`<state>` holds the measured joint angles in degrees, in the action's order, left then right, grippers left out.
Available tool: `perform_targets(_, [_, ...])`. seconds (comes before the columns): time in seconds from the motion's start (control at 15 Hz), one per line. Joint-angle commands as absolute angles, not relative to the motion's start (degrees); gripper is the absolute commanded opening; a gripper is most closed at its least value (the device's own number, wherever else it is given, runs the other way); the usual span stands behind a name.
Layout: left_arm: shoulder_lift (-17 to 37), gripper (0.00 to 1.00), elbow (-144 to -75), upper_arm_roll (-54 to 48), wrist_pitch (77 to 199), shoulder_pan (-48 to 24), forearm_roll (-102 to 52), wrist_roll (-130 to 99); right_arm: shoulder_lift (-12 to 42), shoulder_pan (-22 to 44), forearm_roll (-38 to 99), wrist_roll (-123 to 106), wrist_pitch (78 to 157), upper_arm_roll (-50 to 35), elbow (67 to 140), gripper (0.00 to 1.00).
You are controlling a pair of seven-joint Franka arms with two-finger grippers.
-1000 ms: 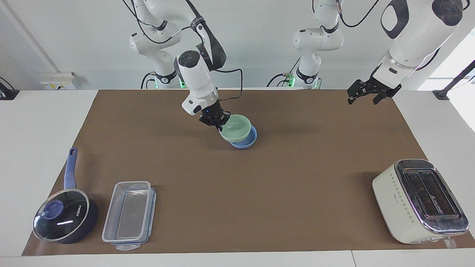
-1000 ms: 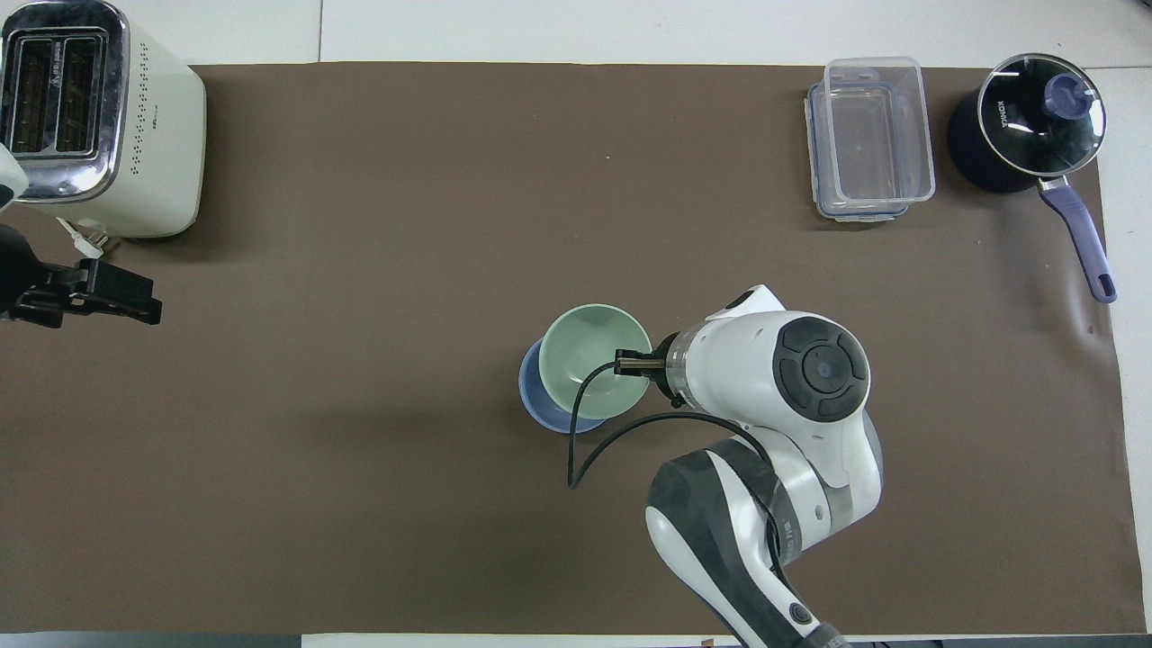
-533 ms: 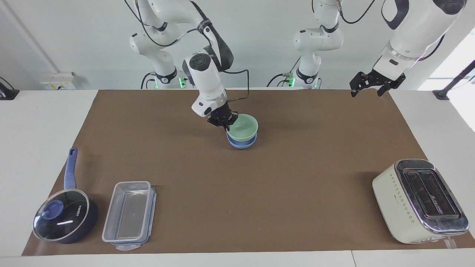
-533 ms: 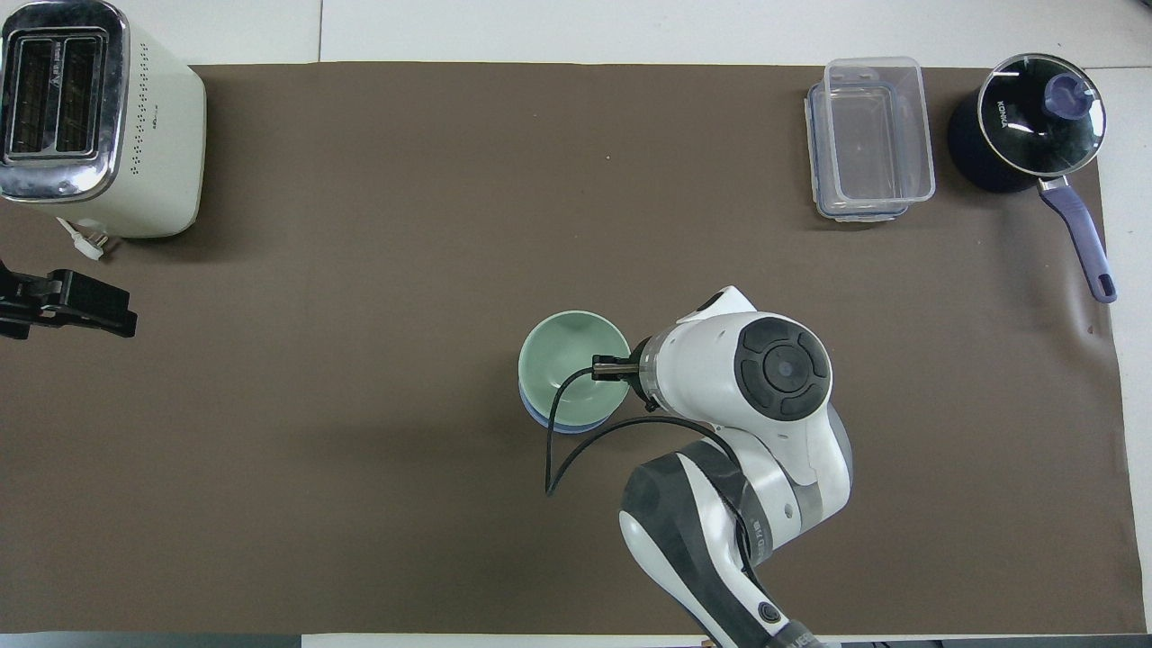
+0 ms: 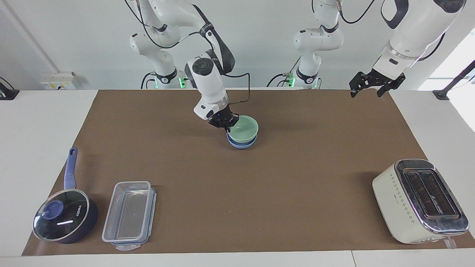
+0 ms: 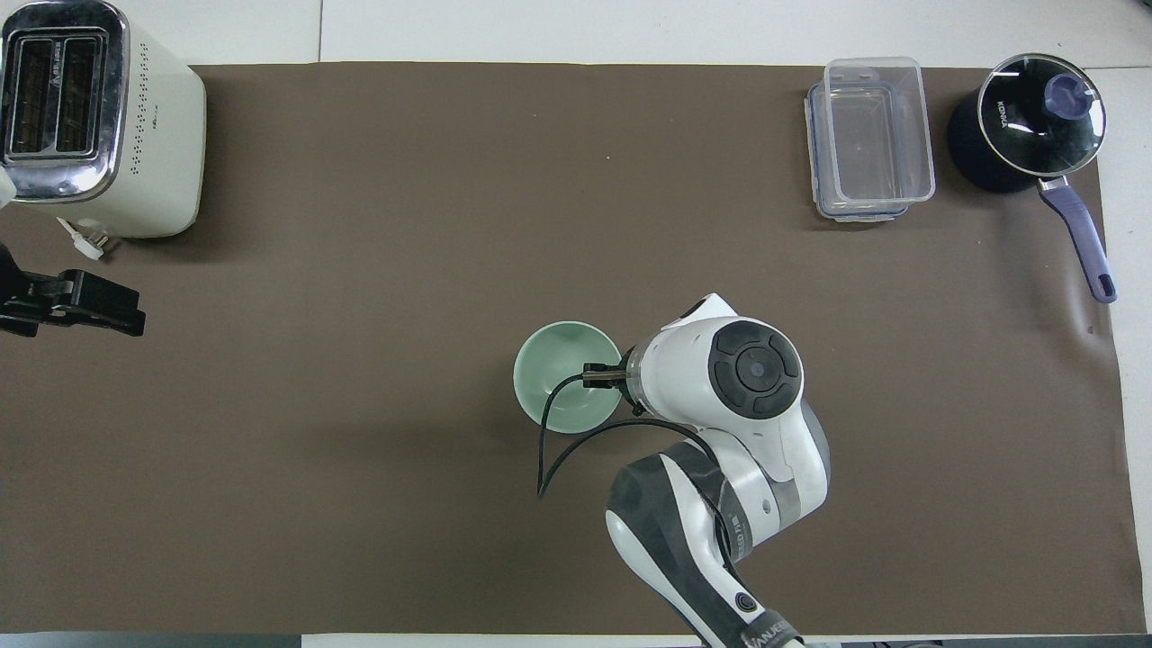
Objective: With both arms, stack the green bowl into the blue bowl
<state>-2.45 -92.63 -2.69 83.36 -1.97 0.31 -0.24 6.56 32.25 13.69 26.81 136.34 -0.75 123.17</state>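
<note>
The pale green bowl (image 5: 243, 128) sits nested in the light blue bowl (image 5: 241, 144) on the brown mat, near the middle of the robots' side. Only the blue bowl's lower wall shows in the facing view. In the overhead view the green bowl (image 6: 562, 378) covers it. My right gripper (image 5: 227, 125) is shut on the green bowl's rim at the side toward the right arm's end; it also shows in the overhead view (image 6: 601, 374). My left gripper (image 5: 373, 86) waits open and empty in the air over the middle of the mat's edge at the left arm's end, also in the overhead view (image 6: 76, 301).
A cream toaster (image 5: 419, 200) stands far from the robots at the left arm's end. A clear lidded container (image 5: 129, 214) and a dark blue saucepan (image 5: 65, 217) with a glass lid stand far from the robots at the right arm's end. Two small white arms stand at the robots' edge.
My right gripper has lowered the tilted green bowl and levelled it into the blue bowl. My left gripper rose slightly and drew back toward the robots' edge.
</note>
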Motion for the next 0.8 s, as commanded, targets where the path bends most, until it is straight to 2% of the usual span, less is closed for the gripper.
perform_targets(0.0, [-3.5,1.00,-94.0,-2.9,84.5,-1.1,-1.1,-0.1,6.3,32.4,13.9,26.5,138.0,-0.7,123.8,0.00])
perform_targets(0.13, [-3.5,1.00,-94.0,-2.9,84.6,-1.2,-1.1,-0.1,6.3,32.4,13.9,26.5,137.9,-0.7,123.7,0.00])
perform_targets(0.2, [-3.5,1.00,-94.0,-2.9,84.8,-1.3,-1.1,-0.1,6.3,32.4,13.9,26.5,137.9,-0.7,123.7,0.24])
perform_targets(0.27, [-3.5,1.00,-93.9,-2.9,84.9,-1.4,-1.1,-0.3,6.3,32.4,13.9,26.5,137.9,-0.7,123.7,0.77])
perform_targets(0.33, [-3.5,1.00,-94.0,-2.9,85.0,-1.3,-1.1,-0.4,6.3,32.5,13.9,26.7,137.8,-0.7,123.7,1.00])
perform_targets(0.53, [-3.5,1.00,-94.0,-2.9,85.1,-1.0,-1.6,-0.3,4.8,32.0,14.0,26.6,136.4,-0.7,123.6,1.00])
perform_targets(0.73, [-3.3,1.00,-94.0,-2.9,86.7,-1.0,-1.6,-0.4,0.1,28.0,13.9,26.5,131.2,-0.4,123.6,1.00])
